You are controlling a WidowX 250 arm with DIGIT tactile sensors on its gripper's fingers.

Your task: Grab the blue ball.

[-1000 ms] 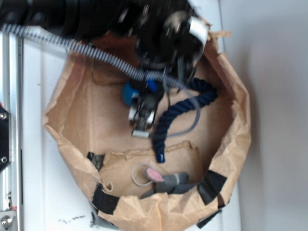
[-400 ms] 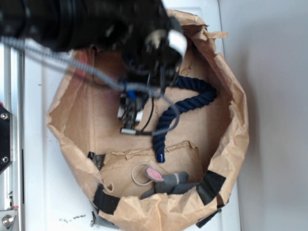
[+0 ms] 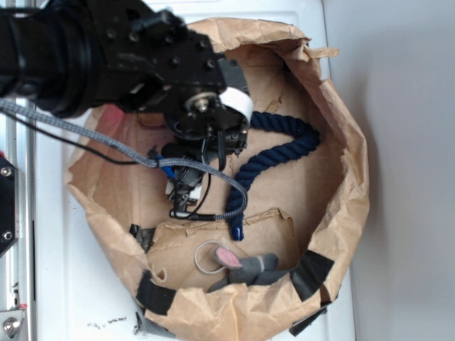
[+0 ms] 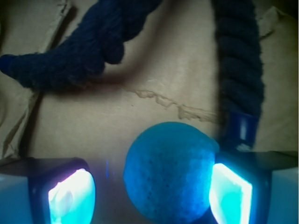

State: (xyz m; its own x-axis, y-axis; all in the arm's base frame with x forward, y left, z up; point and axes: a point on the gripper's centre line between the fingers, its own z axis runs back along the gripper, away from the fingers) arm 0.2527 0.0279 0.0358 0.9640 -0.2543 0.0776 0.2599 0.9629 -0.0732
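Note:
The blue ball (image 4: 168, 175), teal and rough, lies on the brown paper floor between my gripper's two lit pads in the wrist view. The right pad (image 4: 231, 196) is at the ball's side. The left pad (image 4: 70, 196) stands apart from it with a gap. My gripper (image 4: 152, 196) is open around the ball. In the exterior view the black arm hangs over the paper tub, and my gripper (image 3: 183, 199) points down at its floor. There the ball is hidden under the arm.
A thick navy rope (image 3: 281, 145) curls right beside the gripper, with its taped end (image 4: 240, 128) close to the right pad. A crumpled paper wall (image 3: 348, 199) rings the floor. A grey toy mouse (image 3: 245, 266) lies at the near rim by black tape (image 3: 313, 273).
The arm has swung left and toward the near rim in the exterior view. The ball, visible beside the gripper a second ago, is now covered by it.

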